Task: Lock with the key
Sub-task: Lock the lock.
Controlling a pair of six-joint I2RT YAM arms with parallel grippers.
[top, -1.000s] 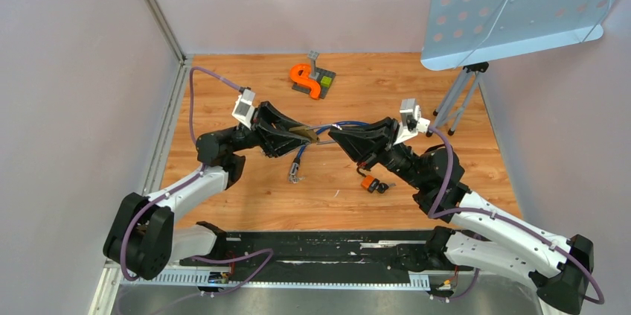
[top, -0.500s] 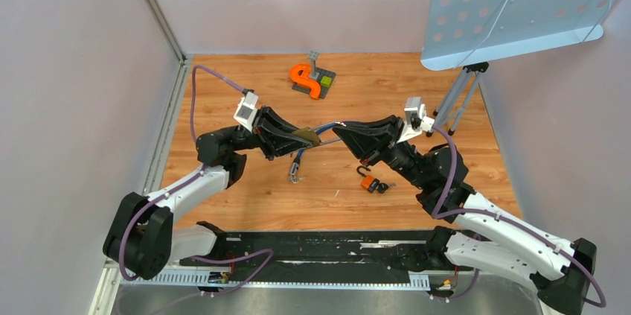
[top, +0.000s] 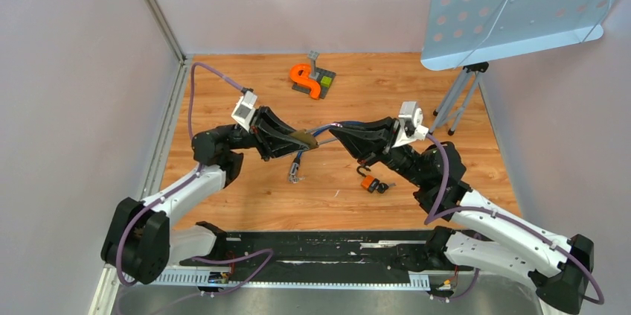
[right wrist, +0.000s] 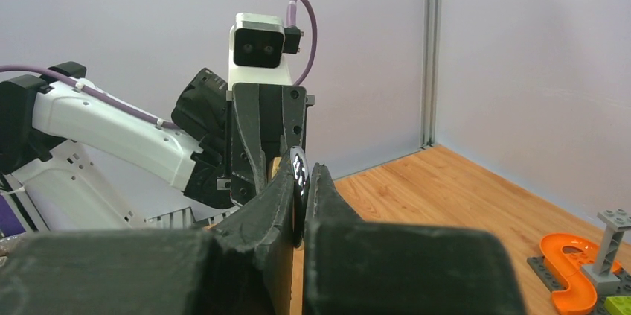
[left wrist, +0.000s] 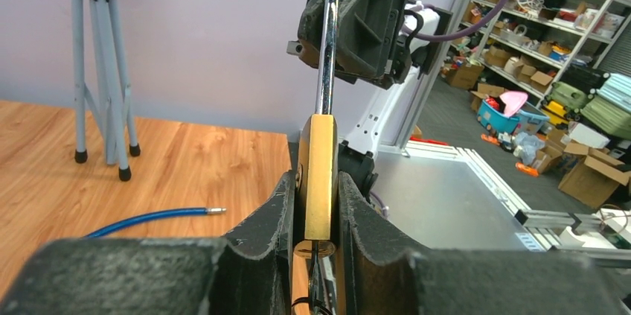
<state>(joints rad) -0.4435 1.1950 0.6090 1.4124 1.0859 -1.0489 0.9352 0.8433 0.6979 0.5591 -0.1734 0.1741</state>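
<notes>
Brass padlock (left wrist: 318,153) clamped in left end effector (left wrist: 316,190), its silver shackle pinched in right end effector (right wrist: 302,181)

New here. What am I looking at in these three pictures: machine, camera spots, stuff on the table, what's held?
Two robot arms bolted at the near edge of a table. The wide picture comes from a camera above and behind them; the other two come from a camera on each wrist. The left end effector clamps a brass padlock, shackle toward the right end effector, which pinches the shackle. On the table: a blue cable, an orange toy, a small orange lock, a tripod.
</notes>
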